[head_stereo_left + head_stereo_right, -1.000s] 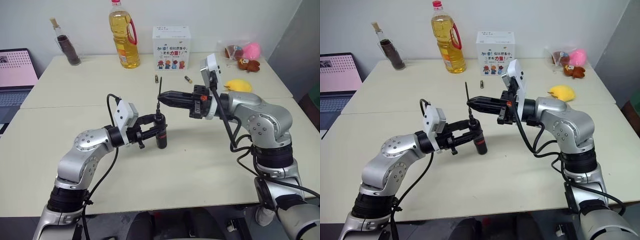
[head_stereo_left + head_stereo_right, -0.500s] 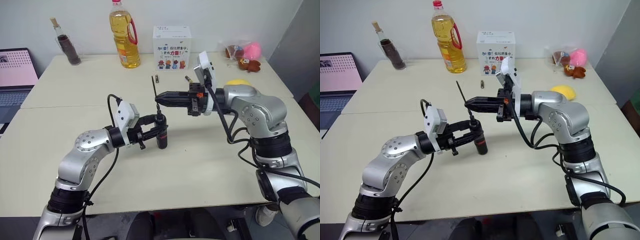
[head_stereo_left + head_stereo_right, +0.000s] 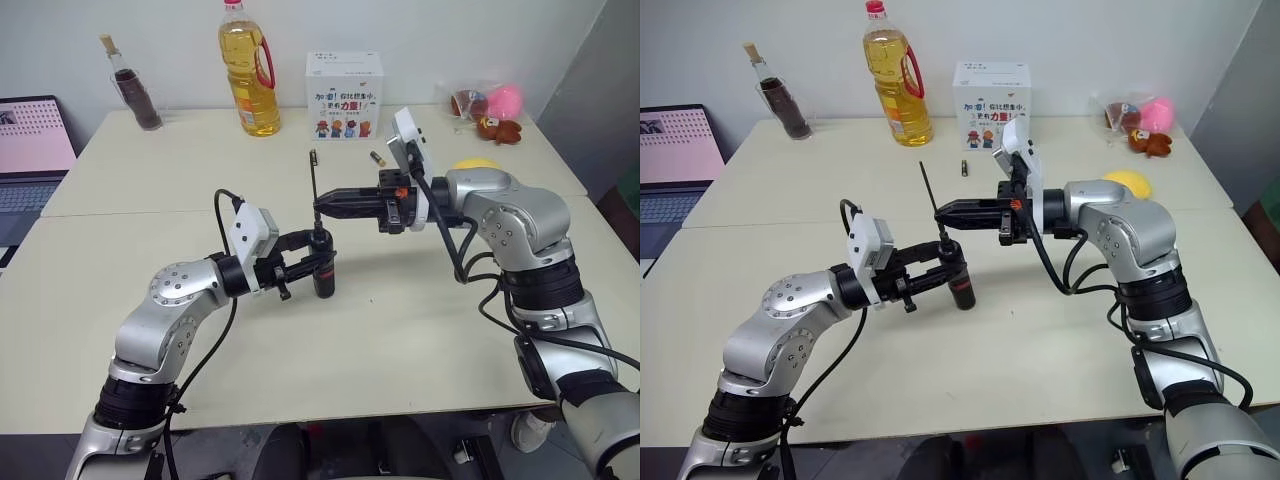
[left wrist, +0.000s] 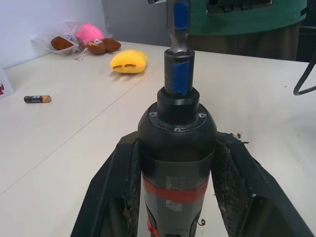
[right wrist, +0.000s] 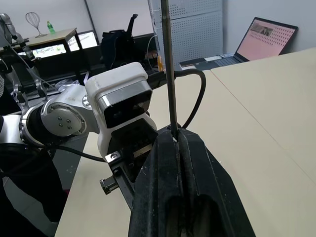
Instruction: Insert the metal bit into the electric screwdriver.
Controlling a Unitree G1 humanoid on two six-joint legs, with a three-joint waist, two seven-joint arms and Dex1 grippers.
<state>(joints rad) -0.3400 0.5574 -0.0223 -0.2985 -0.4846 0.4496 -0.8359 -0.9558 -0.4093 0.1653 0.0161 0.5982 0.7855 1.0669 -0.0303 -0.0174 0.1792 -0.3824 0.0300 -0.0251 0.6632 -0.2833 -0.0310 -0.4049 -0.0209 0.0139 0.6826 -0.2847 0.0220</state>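
Your right gripper [image 3: 322, 207] pinches the thin silver metal bit [image 3: 315, 176] just above the dark pen-shaped electric screwdriver [image 3: 322, 265], clamped upright by your left gripper [image 3: 312, 262]. If the bit tilts, it may miss the blue socket [image 4: 180, 76].

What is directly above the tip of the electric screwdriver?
The metal bit stands above the electric screwdriver, pinched by the right end effector. Its lower end meets the blue tip; how deep it sits inside is hidden.
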